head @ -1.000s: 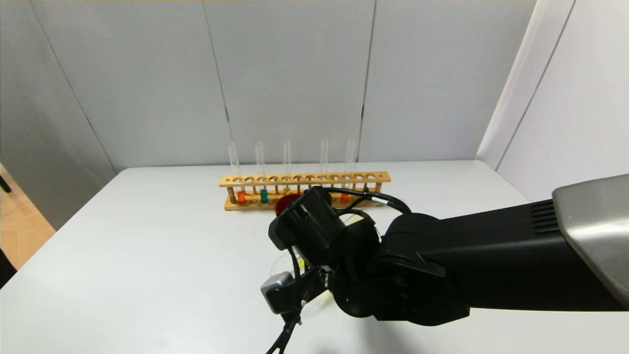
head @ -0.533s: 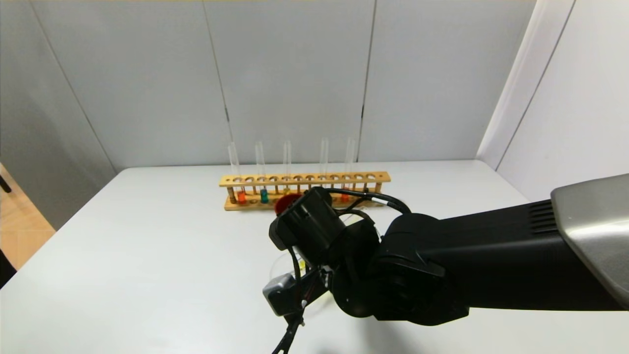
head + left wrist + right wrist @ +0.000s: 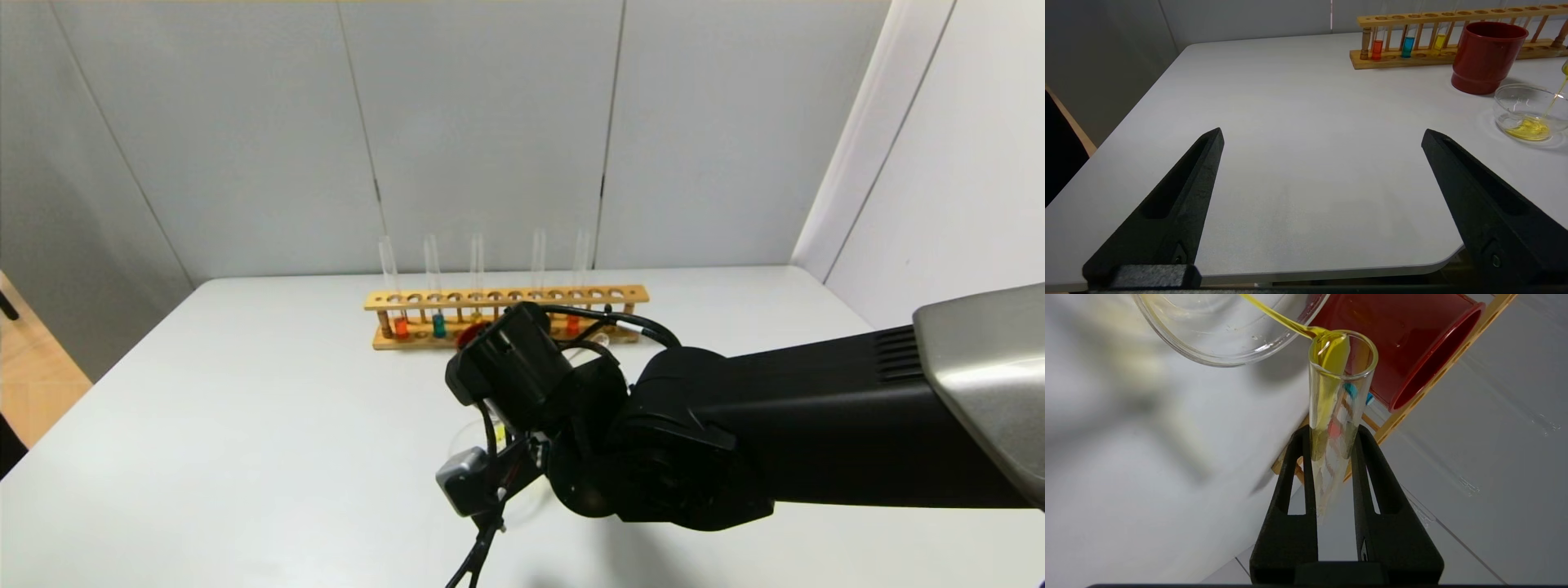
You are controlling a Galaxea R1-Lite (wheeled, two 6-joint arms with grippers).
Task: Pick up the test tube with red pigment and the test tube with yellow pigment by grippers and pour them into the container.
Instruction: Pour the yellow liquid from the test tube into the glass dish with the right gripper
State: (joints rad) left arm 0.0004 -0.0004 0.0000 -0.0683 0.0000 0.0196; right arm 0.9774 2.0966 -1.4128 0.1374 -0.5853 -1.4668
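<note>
While a thin yellow stream runs from its mouth, the yellow tube (image 3: 1337,396) sits clamped between the right tool's (image 3: 1331,437) fingers at frame centre, tipped over the container (image 3: 1529,112) on the desk (image 3: 1298,134). Beside it stands a red cup (image 3: 1486,55). Lower in the frame, the left tool (image 3: 1323,136) hangs spread wide, holding nothing.

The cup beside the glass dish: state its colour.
Dark red cup, clearest in the left wrist view.
</note>
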